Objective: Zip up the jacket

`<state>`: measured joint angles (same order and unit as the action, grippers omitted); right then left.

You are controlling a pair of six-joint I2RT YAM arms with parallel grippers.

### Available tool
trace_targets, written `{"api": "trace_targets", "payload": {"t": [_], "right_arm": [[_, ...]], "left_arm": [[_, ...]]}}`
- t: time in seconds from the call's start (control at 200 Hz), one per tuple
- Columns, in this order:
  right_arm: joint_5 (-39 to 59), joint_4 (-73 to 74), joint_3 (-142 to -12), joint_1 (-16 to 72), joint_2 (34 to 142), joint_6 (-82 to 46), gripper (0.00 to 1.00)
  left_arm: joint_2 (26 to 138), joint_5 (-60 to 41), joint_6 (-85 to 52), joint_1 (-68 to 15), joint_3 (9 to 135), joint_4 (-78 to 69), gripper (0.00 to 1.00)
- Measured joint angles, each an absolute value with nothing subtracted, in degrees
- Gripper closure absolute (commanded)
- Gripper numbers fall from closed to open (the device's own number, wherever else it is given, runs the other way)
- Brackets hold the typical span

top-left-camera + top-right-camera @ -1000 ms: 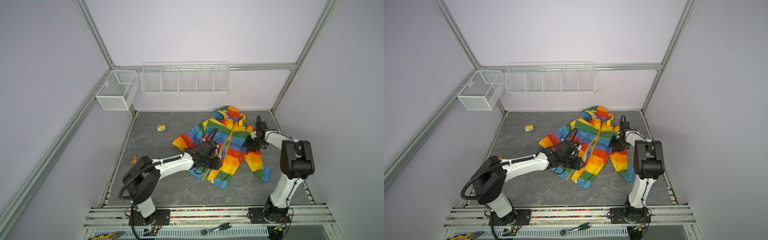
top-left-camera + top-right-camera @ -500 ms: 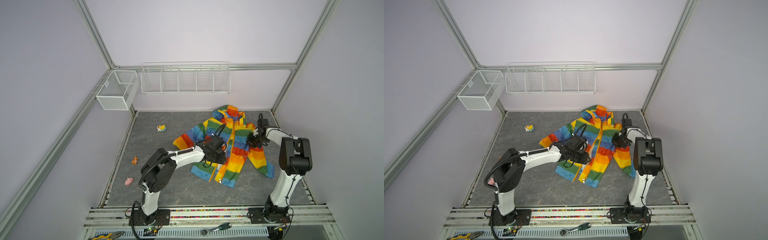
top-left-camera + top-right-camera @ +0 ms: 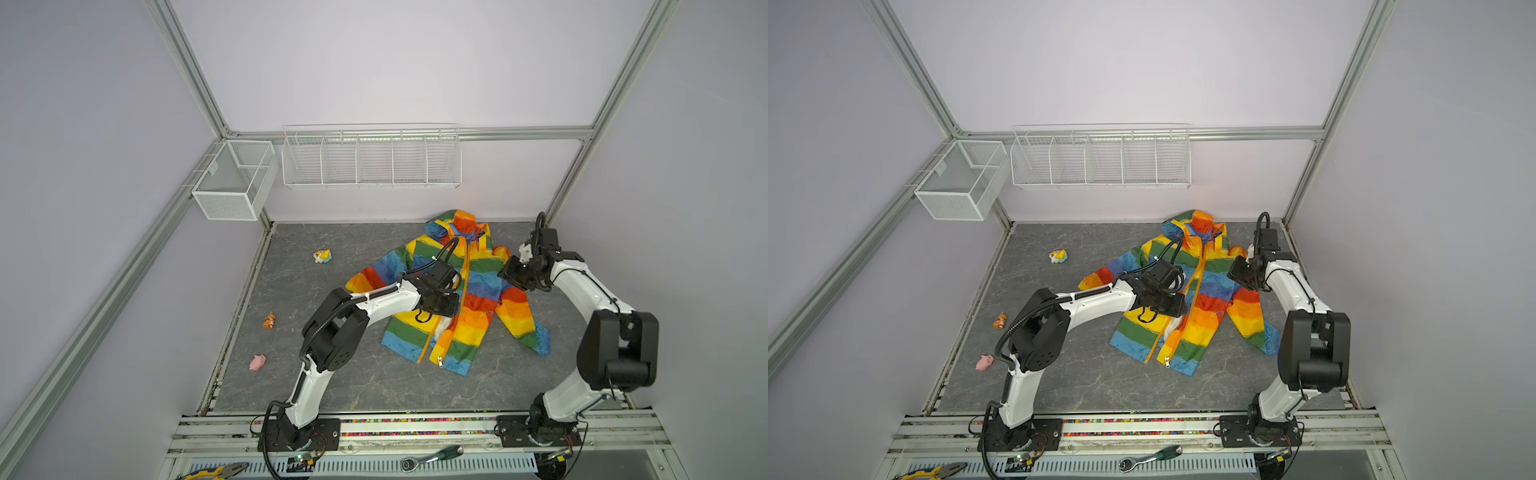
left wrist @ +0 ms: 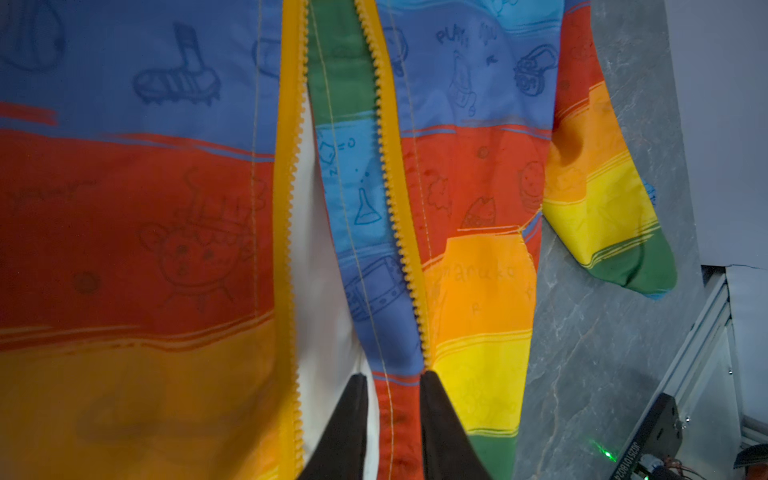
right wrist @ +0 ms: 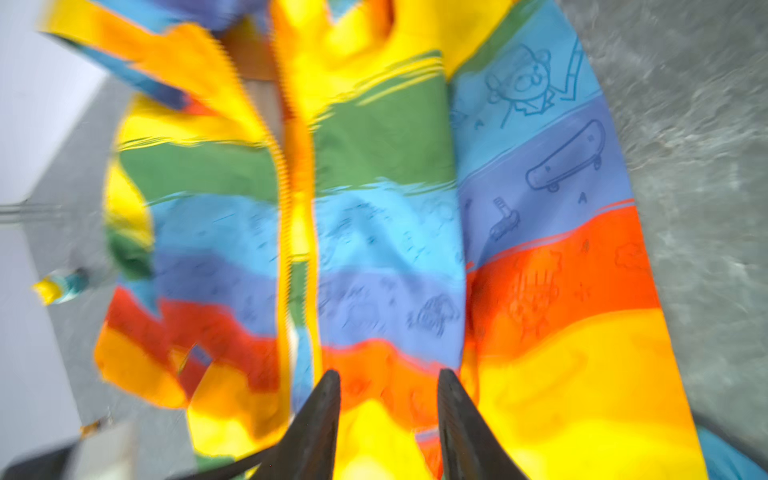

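Note:
The rainbow-striped jacket [image 3: 484, 320] [image 3: 1210, 320] lies front up on the grey floor, hood toward the back wall. Its orange-yellow zipper [image 3: 465, 266] is unjoined, its two rows close together over the chest and parted toward the hem, with cream lining [image 4: 320, 291] showing. The silver slider [image 3: 439, 362] sits at the hem. My left gripper [image 3: 440, 309] [image 3: 1169, 309] [image 4: 392, 378] is low over the jacket's middle, jaws still closing above the folded-over front edge beside one row of zipper teeth [image 4: 399, 232]. My right gripper [image 3: 505, 272] [image 3: 1235, 270] [image 5: 388, 376] hovers open above the far sleeve.
Three small toys lie on the floor to the left: a yellow-teal one [image 3: 323, 255], an orange one [image 3: 269, 320], a pink one [image 3: 257, 362]. Two white wire baskets [image 3: 371, 156] [image 3: 232, 178] hang on the walls. A ratchet [image 3: 432, 457] and pliers [image 3: 216, 471] lie on the front rail.
My left gripper has shifted from the near left panel to the jacket's centre line and narrowed its jaws above the front edge. The right gripper has risen and is still moving.

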<state>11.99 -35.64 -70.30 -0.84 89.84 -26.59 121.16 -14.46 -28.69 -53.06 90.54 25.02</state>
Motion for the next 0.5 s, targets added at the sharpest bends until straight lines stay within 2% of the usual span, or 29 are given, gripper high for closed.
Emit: {"api": "trace_targets", "payload": {"t": [0.21,0.41,0.5], "right_arm": [[13.37,-35.46,-62.54,7.38,80.31,-28.10,0.81],[14.50,-33.78,-55.40,15.59,80.62,-32.56,0.92],[14.87,-32.01,-54.72,18.22,82.26,-33.93,0.93]], "left_arm": [[122.96,-15.35,-28.86,-52.53,91.59,25.17,0.81],[123.33,-15.25,-29.52,-50.85,91.74,25.54,0.82],[121.93,-14.83,-30.13,-49.69,89.49,24.93,0.82]]}}
